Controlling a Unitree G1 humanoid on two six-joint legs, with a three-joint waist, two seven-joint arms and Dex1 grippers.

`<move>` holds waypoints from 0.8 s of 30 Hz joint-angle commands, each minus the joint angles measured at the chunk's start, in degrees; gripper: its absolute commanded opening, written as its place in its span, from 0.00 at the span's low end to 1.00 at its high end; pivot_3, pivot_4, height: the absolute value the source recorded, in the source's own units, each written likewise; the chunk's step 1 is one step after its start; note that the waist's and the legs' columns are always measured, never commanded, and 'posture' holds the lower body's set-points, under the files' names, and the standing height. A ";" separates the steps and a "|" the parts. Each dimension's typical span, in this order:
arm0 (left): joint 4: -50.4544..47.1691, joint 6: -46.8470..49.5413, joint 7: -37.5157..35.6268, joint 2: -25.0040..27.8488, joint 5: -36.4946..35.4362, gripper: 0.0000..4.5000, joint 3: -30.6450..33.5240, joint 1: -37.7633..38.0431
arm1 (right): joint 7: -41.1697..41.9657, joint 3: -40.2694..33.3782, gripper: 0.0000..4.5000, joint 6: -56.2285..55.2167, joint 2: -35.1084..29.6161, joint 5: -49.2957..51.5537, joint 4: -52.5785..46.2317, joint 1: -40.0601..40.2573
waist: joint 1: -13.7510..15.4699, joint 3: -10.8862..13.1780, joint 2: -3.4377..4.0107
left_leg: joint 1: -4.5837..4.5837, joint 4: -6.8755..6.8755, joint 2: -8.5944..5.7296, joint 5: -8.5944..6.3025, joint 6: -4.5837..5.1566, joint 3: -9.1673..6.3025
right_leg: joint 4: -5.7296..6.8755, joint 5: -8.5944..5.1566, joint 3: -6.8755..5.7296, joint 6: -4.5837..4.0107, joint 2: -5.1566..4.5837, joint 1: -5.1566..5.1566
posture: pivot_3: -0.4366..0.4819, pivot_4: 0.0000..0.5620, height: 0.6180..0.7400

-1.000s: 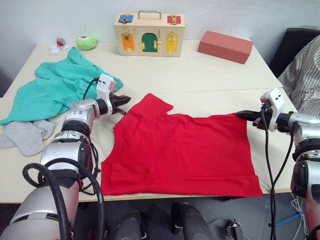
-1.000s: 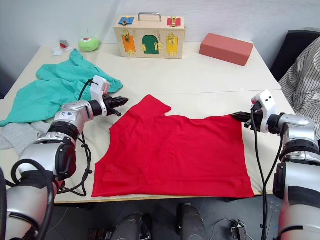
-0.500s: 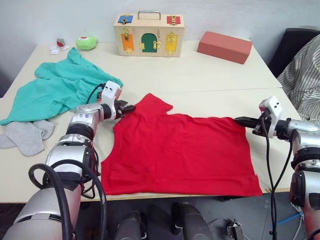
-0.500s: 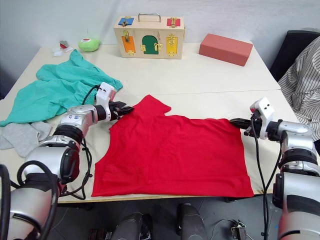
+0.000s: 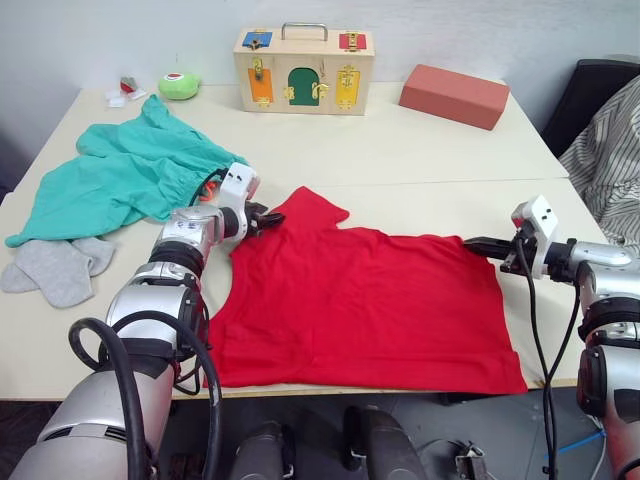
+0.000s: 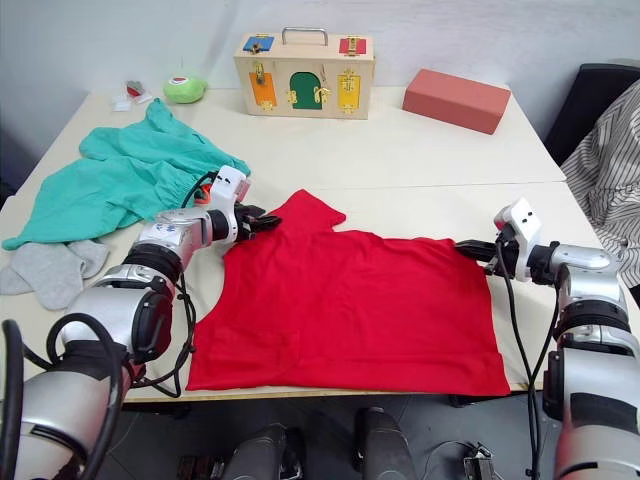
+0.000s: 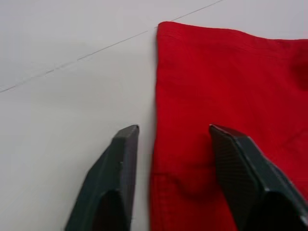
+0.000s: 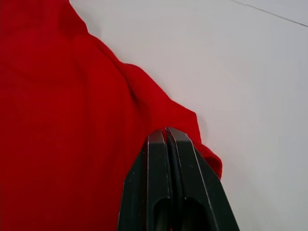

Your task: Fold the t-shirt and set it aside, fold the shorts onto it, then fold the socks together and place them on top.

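Observation:
The red t-shirt (image 5: 360, 310) lies spread flat on the near half of the table. My left gripper (image 7: 171, 129) is open at the shirt's left sleeve, its fingers (image 7: 120, 159) astride the sleeve's edge low over the table. My right gripper (image 8: 165, 131) is shut, its tips pinching the shirt's far right corner. The teal shorts (image 5: 120, 180) lie crumpled at the back left. Just in front of them, near the left edge, are the grey socks (image 5: 55, 268).
At the back of the table (image 5: 400, 150) stand a wooden latch box (image 5: 303, 56), a brick-red block (image 5: 453, 95) and a small green object (image 5: 179, 86). Striped cloth (image 5: 610, 150) hangs beyond the right edge.
My left gripper has moved right, from beside the shorts to the shirt's left sleeve. The right gripper has edged slightly inward with the shirt's corner. The rest of the shirt lies as before.

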 commanded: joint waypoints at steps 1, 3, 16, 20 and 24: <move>-0.51 -1.44 -0.43 0.22 0.61 0.27 -0.16 -0.34 | 0.17 -0.82 0.00 -0.50 -0.48 1.25 -2.15 0.28 | 0.00 0.00 0.00 | 0.00 0.00 0.01 0.00 0.00 0.00 | 0.00 0.00 0.00 0.00 0.00 0.00 | 0.48 0.27 1.00; -0.50 -2.01 -0.40 0.40 0.77 0.12 -0.21 -0.04 | 0.16 -0.84 0.00 -0.42 -0.47 1.33 -2.29 0.37 | 0.00 0.00 0.00 | 0.00 0.00 0.02 -0.01 -0.01 0.00 | 0.00 0.00 -0.01 0.00 0.01 0.00 | 0.48 0.27 1.00; -2.41 -10.91 -5.84 3.68 -1.92 0.01 3.27 2.67 | 0.58 -1.49 0.00 -1.05 -0.83 2.21 -2.86 0.53 | -0.17 0.00 0.00 | 0.00 0.00 0.05 -0.02 -0.03 0.00 | 0.00 0.00 -0.01 0.00 0.01 0.00 | 0.48 0.27 1.00; -3.40 -12.49 -8.34 4.51 -2.40 0.01 3.38 3.61 | 0.29 -2.12 0.00 -2.53 -1.61 2.89 -2.78 0.71 | -0.07 0.00 0.00 | 0.00 0.02 0.03 -0.02 -0.02 0.00 | 0.00 0.00 -0.01 0.00 0.00 0.00 | 0.48 0.27 1.00; -5.20 -13.60 -11.04 5.27 -4.08 0.01 4.15 4.55 | 1.24 -3.37 0.00 -2.65 -3.02 4.20 -3.35 1.16 | -0.05 0.00 0.00 | 0.00 0.03 0.03 -0.02 -0.02 0.00 | 0.01 0.00 -0.01 0.00 0.00 0.00 | 0.48 0.27 1.00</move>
